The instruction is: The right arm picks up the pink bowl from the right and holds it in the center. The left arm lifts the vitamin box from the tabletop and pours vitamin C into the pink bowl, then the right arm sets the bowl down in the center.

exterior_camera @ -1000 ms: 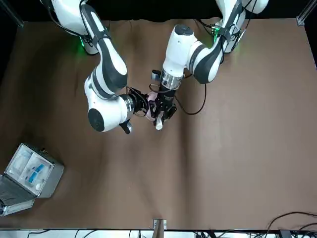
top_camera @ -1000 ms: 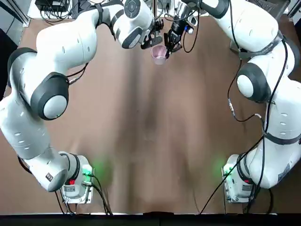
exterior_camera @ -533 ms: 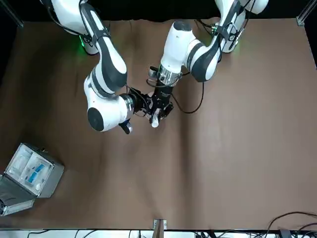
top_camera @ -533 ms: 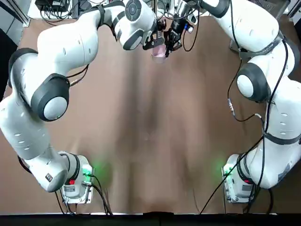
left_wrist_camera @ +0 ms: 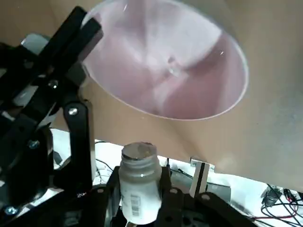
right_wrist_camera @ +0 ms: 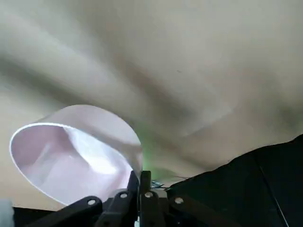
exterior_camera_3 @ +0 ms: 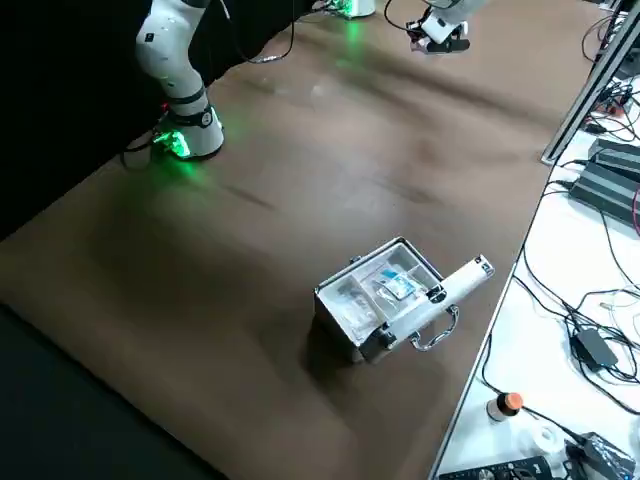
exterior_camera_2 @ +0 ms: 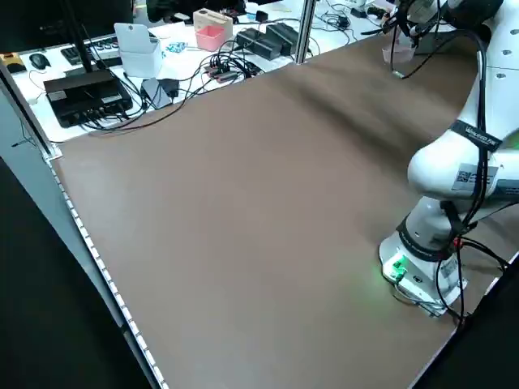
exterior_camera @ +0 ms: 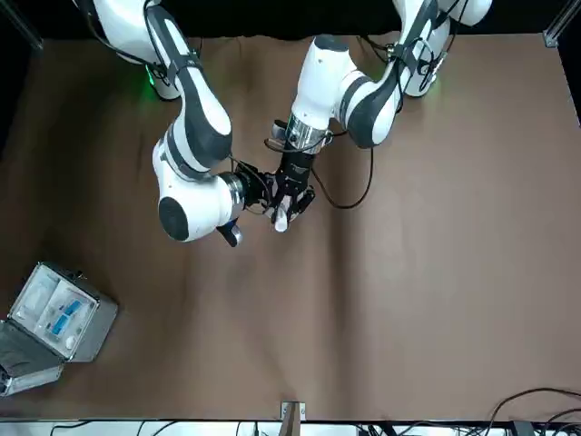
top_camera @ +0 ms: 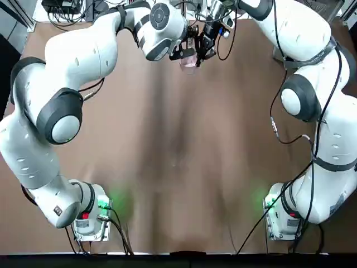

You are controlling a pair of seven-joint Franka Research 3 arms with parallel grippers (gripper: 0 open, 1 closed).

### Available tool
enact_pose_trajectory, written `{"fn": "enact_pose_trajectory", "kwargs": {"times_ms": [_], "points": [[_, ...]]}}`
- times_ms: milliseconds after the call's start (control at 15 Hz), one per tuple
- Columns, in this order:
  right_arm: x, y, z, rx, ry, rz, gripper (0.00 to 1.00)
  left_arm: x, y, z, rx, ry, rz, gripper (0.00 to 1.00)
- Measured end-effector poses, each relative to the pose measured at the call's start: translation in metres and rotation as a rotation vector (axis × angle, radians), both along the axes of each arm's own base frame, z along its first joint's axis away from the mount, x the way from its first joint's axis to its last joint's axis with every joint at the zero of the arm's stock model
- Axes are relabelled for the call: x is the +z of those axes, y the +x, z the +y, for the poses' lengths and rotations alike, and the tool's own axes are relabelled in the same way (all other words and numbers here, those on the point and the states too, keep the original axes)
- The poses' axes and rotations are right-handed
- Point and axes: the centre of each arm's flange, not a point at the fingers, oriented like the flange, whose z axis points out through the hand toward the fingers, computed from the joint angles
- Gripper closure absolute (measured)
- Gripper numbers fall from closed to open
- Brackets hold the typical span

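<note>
The pink bowl (top_camera: pixel 188 60) hangs above the tabletop (top_camera: pixel 178 167) at the far centre, tilted. My right gripper (right_wrist_camera: pixel 142 182) is shut on its rim, and the bowl (right_wrist_camera: pixel 71 158) shows its whitish inside in the right wrist view. My left gripper (left_wrist_camera: pixel 138 191) is shut on the vitamin box (left_wrist_camera: pixel 138 182), a small white bottle with a barcode label, tipped with its mouth toward the bowl (left_wrist_camera: pixel 165 61). In the front view the vitamin box (exterior_camera: pixel 280 218) pokes out below the two grippers, which are close together. No contents show in the bowl.
An open grey hinged case (exterior_camera: pixel 56 318) lies on the table near the edge across from the robot, toward its right side. Cables and electronics (exterior_camera_2: pixel 243 44) lie beyond the table's far edge. Both arm bases (top_camera: pixel 92 215) stand at the near edge.
The left gripper has carried the vitamin box closer in over the bowl. Bowl and right gripper have shifted slightly toward the far edge.
</note>
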Motion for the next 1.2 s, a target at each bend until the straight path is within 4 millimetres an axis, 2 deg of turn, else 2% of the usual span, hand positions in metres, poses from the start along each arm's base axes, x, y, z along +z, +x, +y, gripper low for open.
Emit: {"fn": "enact_pose_trajectory", "kwargs": {"times_ms": [333,667,1200], "points": [[0.0,0.005,-0.006,-0.013,0.003,0.002,0.97,-0.015,-0.005,0.002,-0.015,0.028,0.005,0.64],[0.002,0.005,-0.005,-0.015,0.013,0.003,0.97,-0.016,-0.001,0.007,0.009,0.017,0.015,0.64],[0.003,0.005,-0.006,-0.017,0.015,0.002,0.97,-0.014,0.014,0.02,0.138,-0.096,0.13,0.64]]}}
